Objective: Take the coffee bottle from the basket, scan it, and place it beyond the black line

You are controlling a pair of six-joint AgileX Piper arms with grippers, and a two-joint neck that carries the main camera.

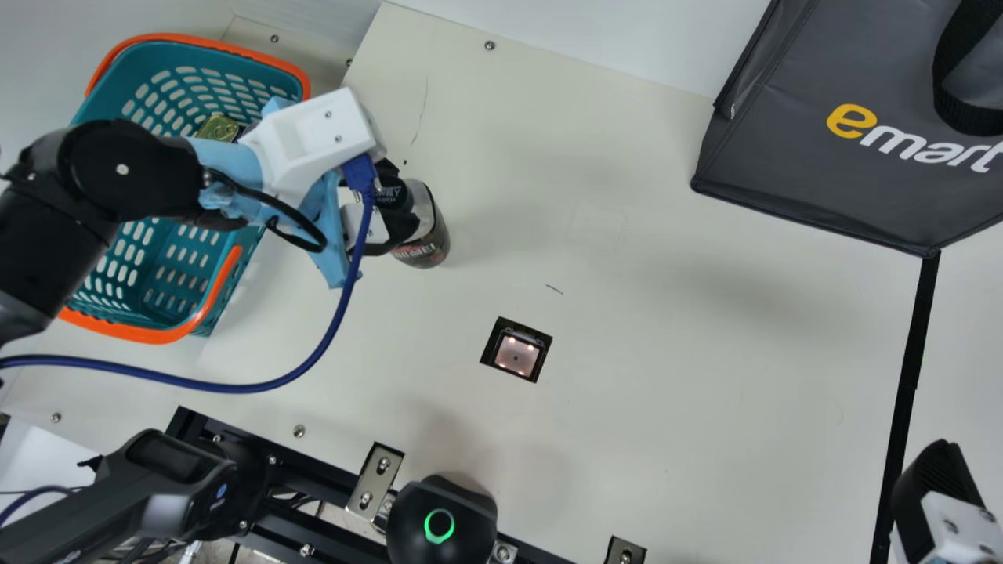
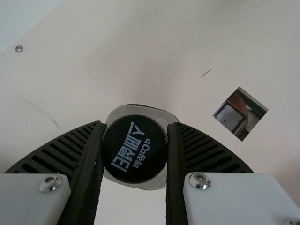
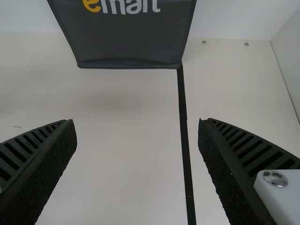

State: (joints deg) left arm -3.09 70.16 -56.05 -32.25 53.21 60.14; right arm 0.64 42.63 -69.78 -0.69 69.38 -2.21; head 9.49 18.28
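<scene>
Coffee bottle [image 1: 427, 239] is sitting in the grip of the left tool [image 1: 394, 200], clamped around its dark cap [image 2: 123, 164]. The basket [image 1: 145, 335] is lying beside that tool, while the right tool [image 1: 936, 476] is hovering wide open by the black line [image 1: 913, 352].

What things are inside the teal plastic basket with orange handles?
In the teal basket, a shiny gold-green object is partly visible. My left arm crosses over the middle, so whatever lies beneath it cannot be seen.
</scene>
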